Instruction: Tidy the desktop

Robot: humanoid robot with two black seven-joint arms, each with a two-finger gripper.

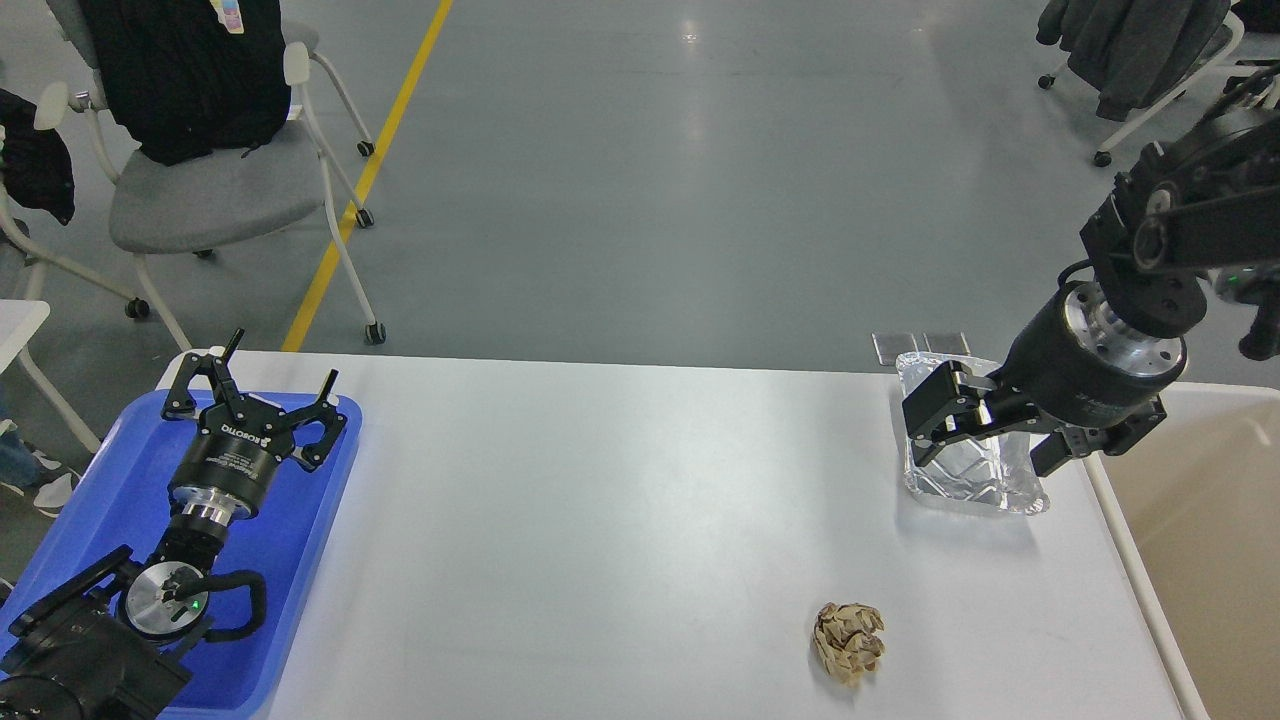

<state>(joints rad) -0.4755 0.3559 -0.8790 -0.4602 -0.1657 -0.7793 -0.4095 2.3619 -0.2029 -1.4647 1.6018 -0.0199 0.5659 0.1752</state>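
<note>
Over at the 3 o'clock side of the desktop (600,520) I have my right gripper (935,420) high above a crinkled silvery wrapper (965,470), which lies flat near the far right corner. One finger shows in front of the wrapper, the other by its right edge, and the jaws are open above it, not gripping it. A crumpled brown paper ball (848,642) lies at about 6 o'clock from that gripper, well apart, toward the near edge. My left gripper (255,400) hovers over the blue tray (320,520) at the 9 o'clock end, jaws spread wide and empty. A beige bin (1200,540) sits just past the right edge, so the right arm is clearly the nearer one for both the wrapper and the ball
</note>
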